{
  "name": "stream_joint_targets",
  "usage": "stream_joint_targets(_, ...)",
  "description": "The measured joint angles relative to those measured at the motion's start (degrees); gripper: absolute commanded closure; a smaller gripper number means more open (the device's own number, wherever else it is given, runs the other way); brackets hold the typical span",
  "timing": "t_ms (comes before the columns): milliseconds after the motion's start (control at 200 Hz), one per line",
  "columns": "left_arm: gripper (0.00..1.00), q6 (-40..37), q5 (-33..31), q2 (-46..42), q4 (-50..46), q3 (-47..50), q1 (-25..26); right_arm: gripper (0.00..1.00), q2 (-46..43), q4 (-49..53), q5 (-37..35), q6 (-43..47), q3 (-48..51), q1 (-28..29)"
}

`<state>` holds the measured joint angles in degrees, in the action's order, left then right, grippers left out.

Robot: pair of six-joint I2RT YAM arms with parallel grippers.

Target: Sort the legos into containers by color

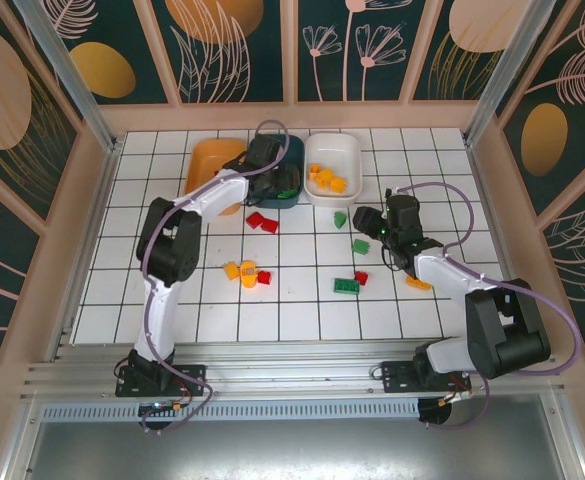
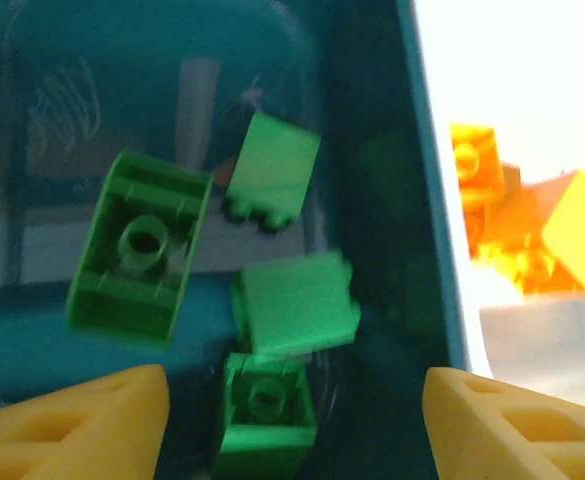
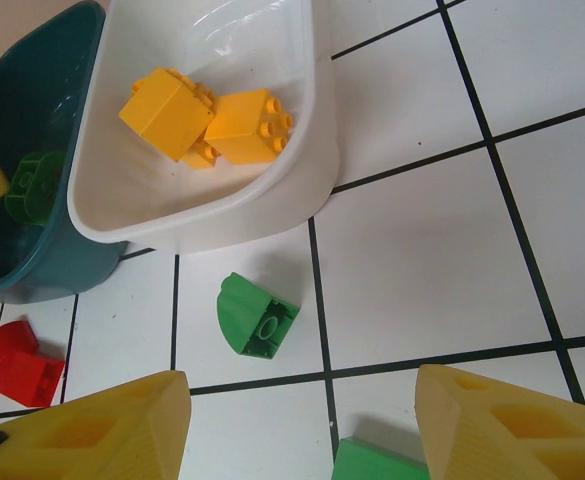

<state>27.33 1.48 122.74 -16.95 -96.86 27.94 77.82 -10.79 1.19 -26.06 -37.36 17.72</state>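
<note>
My left gripper [image 1: 270, 170] hangs open over the dark teal tub [image 1: 295, 150]. Its yellow fingers [image 2: 102, 420] stand wide apart with nothing gripped. Several green legos [image 2: 140, 245] lie on the tub floor below it, one [image 2: 265, 415] under the gap between the fingers. My right gripper [image 3: 302, 400] is open well above the tiles. A curved green lego [image 3: 255, 315] lies ahead of it and a flat green one [image 3: 377, 465] sits by its right finger. The white tub [image 3: 312, 120] holds orange-yellow legos [image 3: 212, 115]. The orange tub [image 1: 212, 160] stands left of the teal one.
Loose legos lie on the tiled floor: red ones [image 1: 262, 222] near the teal tub, an orange-yellow and red cluster [image 1: 244, 272] at centre left, green and red ones [image 1: 350, 284] at centre, an orange one [image 1: 418, 283] beside the right arm. Walls close in on three sides.
</note>
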Motion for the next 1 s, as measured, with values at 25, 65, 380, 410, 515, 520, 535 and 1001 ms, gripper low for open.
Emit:
stream_joint_targets(25,0.29,0.2,0.0,-2.4,0.6,3.1,0.0,0.38,0.0,0.0,0.0,0.0,0.0,0.0)
stream_joint_targets(65,0.28,0.7,-0.2,-6.9,1.9,8.4,0.0,0.38,0.0,0.0,0.0,0.0,0.2,0.1)
stream_joint_targets(380,0.20,6.0,-1.5,-36.3,10.0,43.5,0.0,0.38,0.0,-0.7,-0.2,0.0,0.8,1.4)
stream_joint_targets(410,0.20,6.2,-1.8,-37.0,9.8,45.5,0.0,0.38,0.0,-0.9,-0.2,0.0,0.8,1.4)
stream_joint_targets(515,0.20,6.4,-2.5,-37.6,8.6,49.6,0.0,0.38,0.0,-1.0,-0.2,0.0,0.8,1.5)
stream_joint_targets(520,0.20,6.4,-2.5,-37.6,8.6,49.6,0.0,0.38,0.0,-1.0,-0.2,0.0,0.8,1.5)
stream_joint_targets(535,0.20,6.4,-2.5,-37.6,8.5,49.9,0.0,0.38,0.0,-1.0,-0.2,0.0,0.8,1.5)
stream_joint_targets(1001,0.36,-2.0,-13.1,-22.0,12.5,38.0,0.2,0.38,0.0,-1.1,-1.6,0.0,0.8,2.4)
